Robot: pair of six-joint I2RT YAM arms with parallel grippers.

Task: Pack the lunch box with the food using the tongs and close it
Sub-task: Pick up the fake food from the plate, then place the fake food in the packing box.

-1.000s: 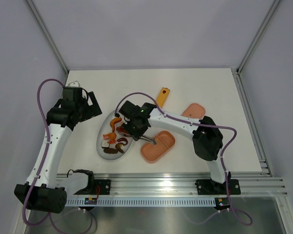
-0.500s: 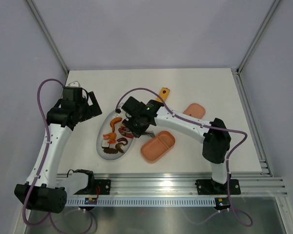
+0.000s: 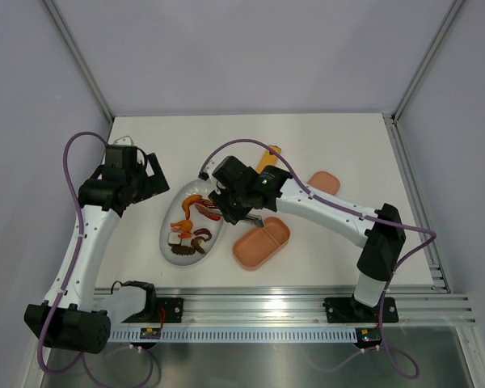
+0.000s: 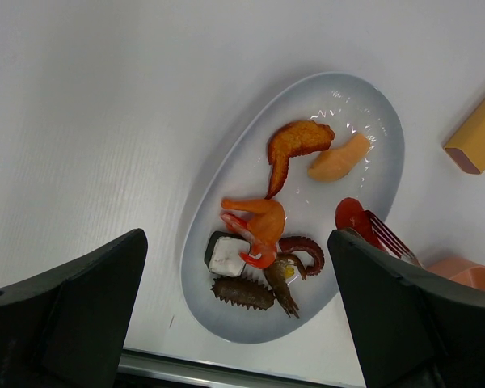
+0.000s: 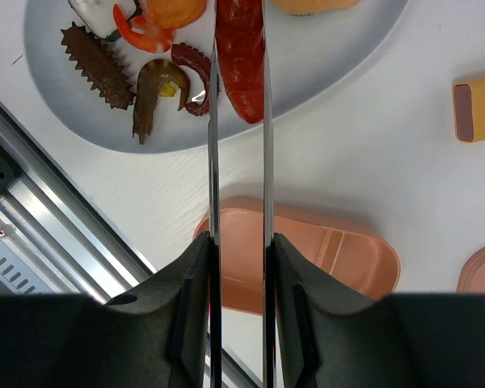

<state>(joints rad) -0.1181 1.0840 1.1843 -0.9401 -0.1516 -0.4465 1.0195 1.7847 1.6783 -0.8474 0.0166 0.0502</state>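
Note:
My right gripper (image 5: 239,252) (image 3: 241,207) is shut on the silvery tongs (image 5: 212,145), whose two arms run forward over the plate. Between their tips lies a red sausage (image 5: 240,56) (image 4: 354,217) near the plate's right edge; I cannot tell whether it is lifted. The pink lunch box (image 3: 261,243) (image 5: 331,250) sits just right of the plate, both compartments bare. Its lid (image 3: 324,182) (image 5: 481,271) lies apart, further right. More food stays on the plate: an orange shrimp (image 4: 263,222), a dark-and-white cube (image 4: 226,257), brown pieces (image 4: 242,293). My left gripper (image 3: 142,183) (image 4: 234,234) hovers open left of the plate.
The white oval plate (image 3: 176,253) (image 4: 364,105) lies left of centre. A yellow-orange flat bar (image 3: 268,158) (image 5: 477,105) lies behind the right gripper. The aluminium rail (image 3: 291,311) runs along the near table edge, close to the plate and lunch box.
The right arm's elbow has swung out to the right and its gripper has shifted up and right beside the plate. The tongs have narrowed slightly around the red sausage. The left arm has stayed still.

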